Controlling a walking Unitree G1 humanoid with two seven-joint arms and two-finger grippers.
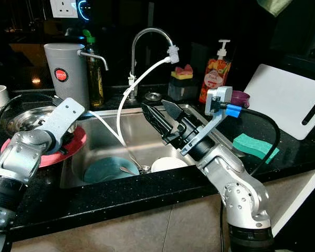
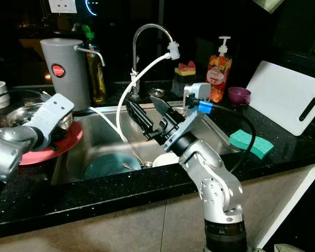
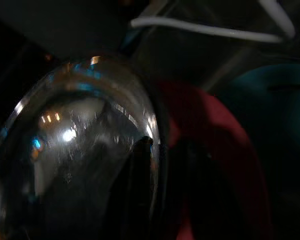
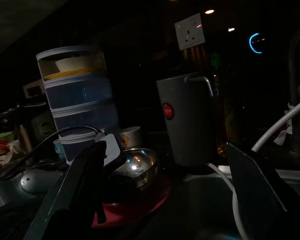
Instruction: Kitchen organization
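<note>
My left gripper pinches the slick, light steel bowl by its rim; right gripper gapes idle.

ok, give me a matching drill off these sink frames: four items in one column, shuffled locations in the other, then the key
Items:
1. green sponge
2. teal plate
3. steel bowl
4. soap dispenser

Locations:
A. on the red plate, left of the sink
B. behind the sink, right of the faucet
C. on the counter right of the sink, in front of the white cutting board
D. down in the sink basin

Pairs: 1-C, 2-D, 3-A, 4-B
</note>
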